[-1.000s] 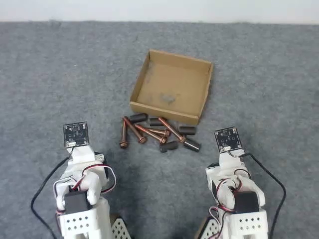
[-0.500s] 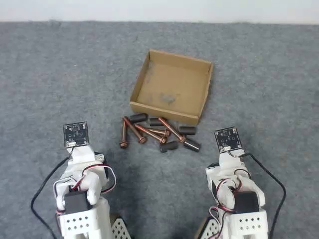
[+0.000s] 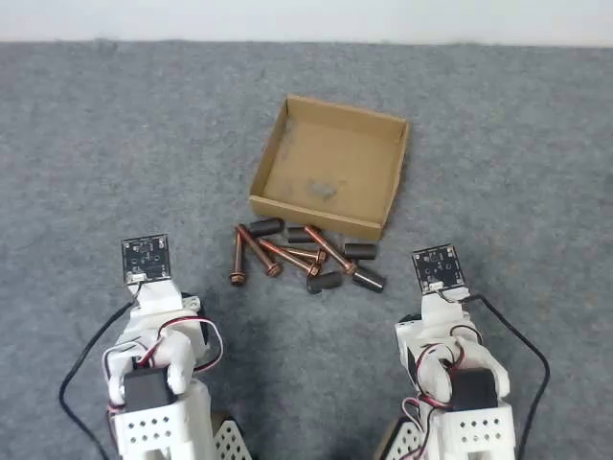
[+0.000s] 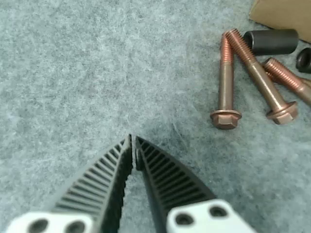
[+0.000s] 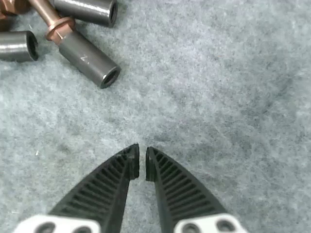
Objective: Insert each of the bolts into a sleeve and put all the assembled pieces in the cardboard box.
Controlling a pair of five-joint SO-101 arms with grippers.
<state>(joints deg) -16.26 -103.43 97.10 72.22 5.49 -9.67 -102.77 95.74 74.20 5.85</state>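
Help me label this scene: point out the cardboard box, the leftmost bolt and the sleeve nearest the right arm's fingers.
cardboard box (image 3: 316,217), high view, on its near wall.
leftmost bolt (image 4: 225,77), left wrist view, mid shank.
nearest sleeve (image 5: 90,59), right wrist view, side wall.

No change across the 3 high-view pictures: left arm (image 3: 158,350) and right arm (image 3: 452,369) unmoved, bolts (image 3: 238,254) and sleeves (image 3: 261,227) unshifted beside the cardboard box (image 3: 316,214).

- Grey, fuzzy carpet-like table covering (image 3: 115,125), spread under the whole work area.
- Open, shallow brown cardboard box (image 3: 316,217), lying toward the far side.
- Copper-coloured flanged metal bolts (image 3: 238,254) and short dark cylindrical sleeves (image 3: 261,227), jumbled just beside the box's near wall.
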